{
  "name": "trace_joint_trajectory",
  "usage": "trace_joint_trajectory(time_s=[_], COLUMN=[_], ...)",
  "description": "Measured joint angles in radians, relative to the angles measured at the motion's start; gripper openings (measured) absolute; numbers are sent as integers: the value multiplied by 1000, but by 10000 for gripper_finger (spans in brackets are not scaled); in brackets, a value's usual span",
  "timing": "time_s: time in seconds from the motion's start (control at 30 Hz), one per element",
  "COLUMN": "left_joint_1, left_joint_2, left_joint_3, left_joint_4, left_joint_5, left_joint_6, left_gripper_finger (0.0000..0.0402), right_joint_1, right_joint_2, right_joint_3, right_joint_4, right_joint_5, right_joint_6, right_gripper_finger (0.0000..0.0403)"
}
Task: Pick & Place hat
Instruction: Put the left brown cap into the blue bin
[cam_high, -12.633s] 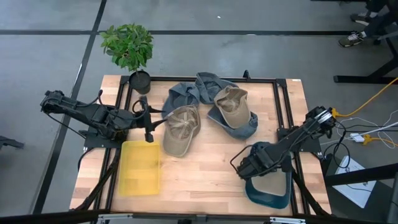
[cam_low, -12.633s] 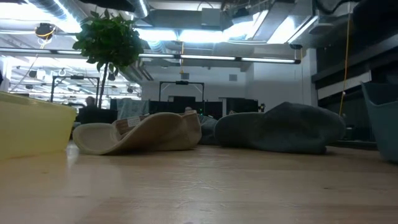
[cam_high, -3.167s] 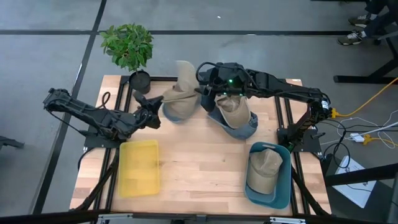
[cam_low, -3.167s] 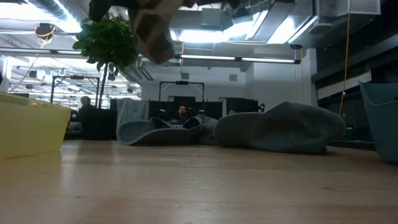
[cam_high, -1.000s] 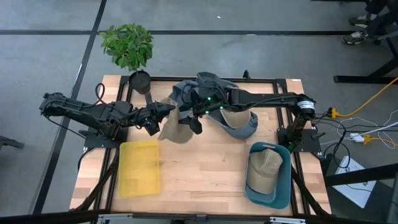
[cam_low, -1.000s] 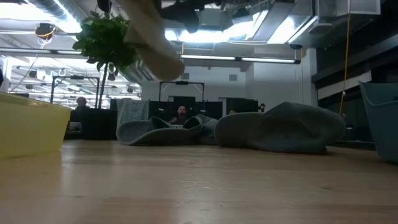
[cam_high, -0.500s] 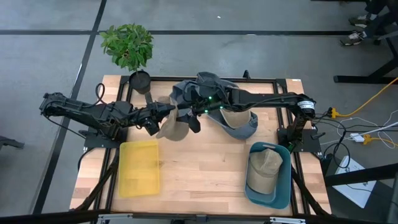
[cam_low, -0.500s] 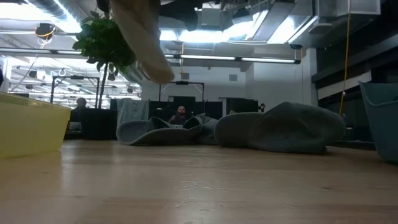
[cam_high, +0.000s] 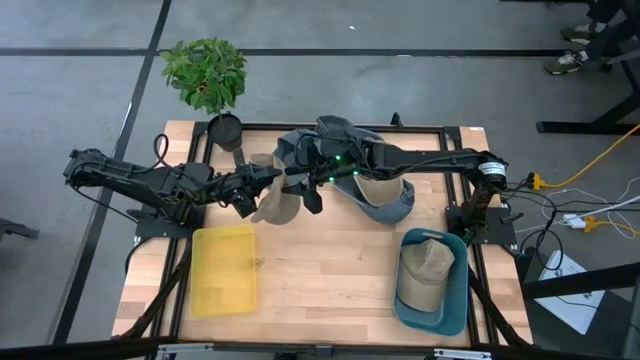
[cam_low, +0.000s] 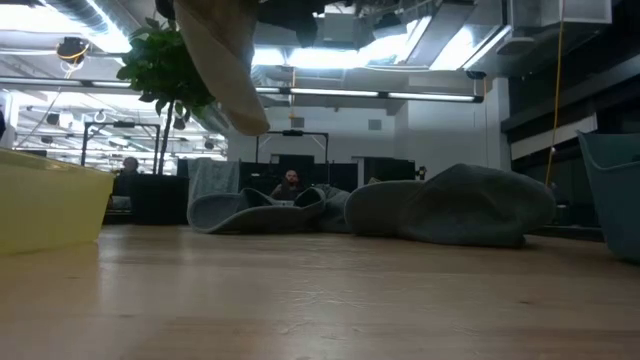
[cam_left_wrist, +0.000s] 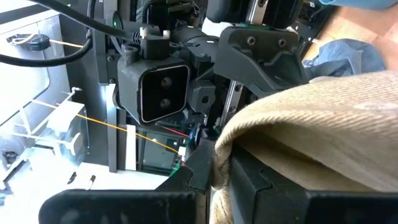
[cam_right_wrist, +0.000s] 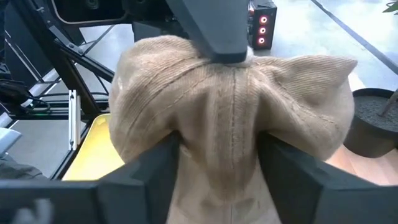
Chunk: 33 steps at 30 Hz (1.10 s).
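A tan hat (cam_high: 274, 206) hangs in the air over the table's far middle, between my two grippers. My left gripper (cam_high: 266, 181) comes from the table's left and is shut on the hat's upper part. My right gripper (cam_high: 299, 189) comes from the right and is closing on the hat's bunched cloth (cam_right_wrist: 230, 124). In the low view the hat (cam_low: 225, 70) hangs down from the picture's top, clear of the table. In the left wrist view the tan cloth (cam_left_wrist: 323, 137) runs in between that gripper's fingers. My left gripper pinches a gathered fold at the hat's top (cam_right_wrist: 235, 62) between its two fingers, level, from the table's left side. The hat hangs below the fingers, lifted clear. My right gripper has its fingers (cam_right_wrist: 155, 174) on either side of the hat's bunched middle (cam_right_wrist: 224, 155), and the cloth bulges out around them. It comes from the table's right side, slanting slightly down.
A yellow bin (cam_high: 225, 268) stands near the left front, and a teal bin (cam_high: 455, 300) with a tan hat in it stands at the right front. Blue hats (cam_high: 335, 135) and another tan hat (cam_high: 380, 188) lie at the far middle. A potted plant (cam_high: 205, 72) stands at the far left.
The hat's hanging lower part has swung toward the table's left edge and now hangs steeper below the grippers. Both arms have moved up, and the right one has also moved far across.
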Motion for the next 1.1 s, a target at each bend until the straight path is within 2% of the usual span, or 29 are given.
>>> trace_joint_trajectory(time_s=[0.27, 0.33, 0.5, 0.67, 0.93, 1.1], left_joint_1=[0, 0, 0, 0, 0, 5], left_joint_2=[0, 0, 0, 0, 0, 0], left_joint_3=[0, 0, 0, 0, 0, 0], left_joint_4=[0, -2, -9, -37, -82, -121], left_joint_5=[-16, -35, -109, -194, -249, -248], left_joint_6=[-38, -76, -234, -309, -459, -711], left_gripper_finger=[27, 33, 56, 73, 122, 161], right_joint_1=[0, 0, 0, 0, 0, 0], right_joint_2=[0, 0, -1, -1, -1, -1], right_joint_3=[0, 1, 2, 2, 1, 1], right_joint_4=[-8, -17, -55, -103, -241, -266], right_joint_5=[0, 0, 2, 12, 242, 456], right_joint_6=[0, -2, -1, -1, -1, 24], right_gripper_finger=[38, 11, 15, 6, 5, 9])
